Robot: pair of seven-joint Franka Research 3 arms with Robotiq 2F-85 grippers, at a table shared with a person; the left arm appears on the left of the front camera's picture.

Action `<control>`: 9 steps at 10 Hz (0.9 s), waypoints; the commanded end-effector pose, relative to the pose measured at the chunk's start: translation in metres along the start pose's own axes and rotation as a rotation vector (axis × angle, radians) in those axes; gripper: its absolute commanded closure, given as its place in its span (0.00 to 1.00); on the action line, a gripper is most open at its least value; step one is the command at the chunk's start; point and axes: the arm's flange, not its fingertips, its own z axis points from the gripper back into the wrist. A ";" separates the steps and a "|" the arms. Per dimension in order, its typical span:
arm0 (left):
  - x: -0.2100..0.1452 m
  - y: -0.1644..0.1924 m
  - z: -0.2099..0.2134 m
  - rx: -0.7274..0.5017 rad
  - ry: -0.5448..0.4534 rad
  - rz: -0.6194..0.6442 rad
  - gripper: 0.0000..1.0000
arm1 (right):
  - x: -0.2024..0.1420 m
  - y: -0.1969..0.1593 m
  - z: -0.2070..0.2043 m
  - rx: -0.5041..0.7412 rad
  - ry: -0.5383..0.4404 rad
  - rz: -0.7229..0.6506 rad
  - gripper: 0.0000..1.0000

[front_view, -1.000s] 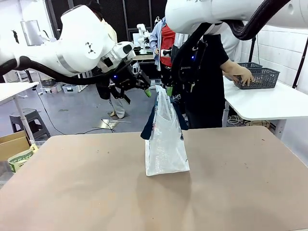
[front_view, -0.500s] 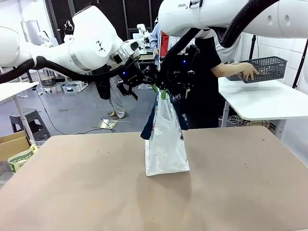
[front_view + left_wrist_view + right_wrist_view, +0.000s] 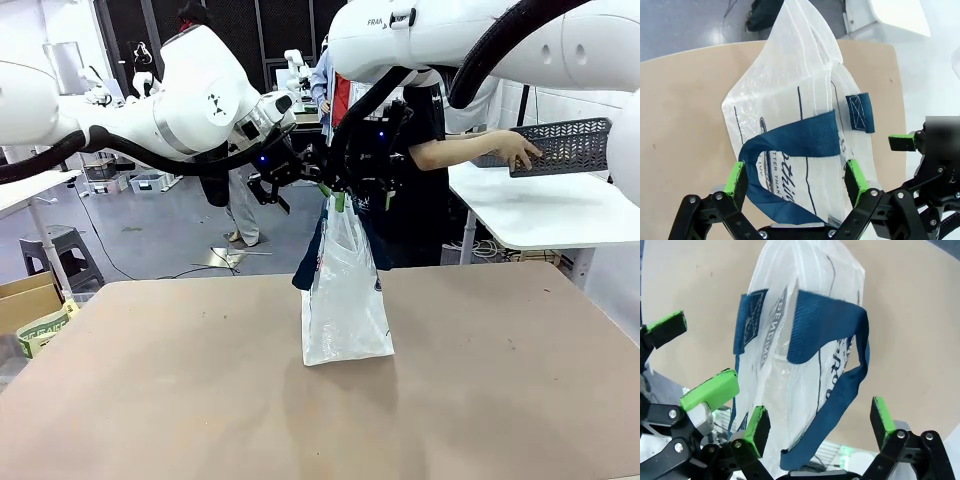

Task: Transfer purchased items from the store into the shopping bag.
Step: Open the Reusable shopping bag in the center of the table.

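Standing upright mid-counter, the bag looks like thin, crinkly film: probably light, floppy and slick, likely to fold or slide if pinched on its wall. The woven navy straps seem the firmer hold. The left gripper hangs over the bag's top with jaws spread wide, one strap looping between them, nothing clenched. The right gripper is just beside it, jaws equally released, straddling the other strap. Gripping each strap near its stitched patch and drawing them apart should open the mouth without tearing the film. At the far side a person's hand holds a basket
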 end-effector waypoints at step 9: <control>-0.010 -0.013 0.010 -0.072 0.023 -0.025 0.00 | 0.036 -0.034 0.012 0.114 -0.033 -0.103 0.00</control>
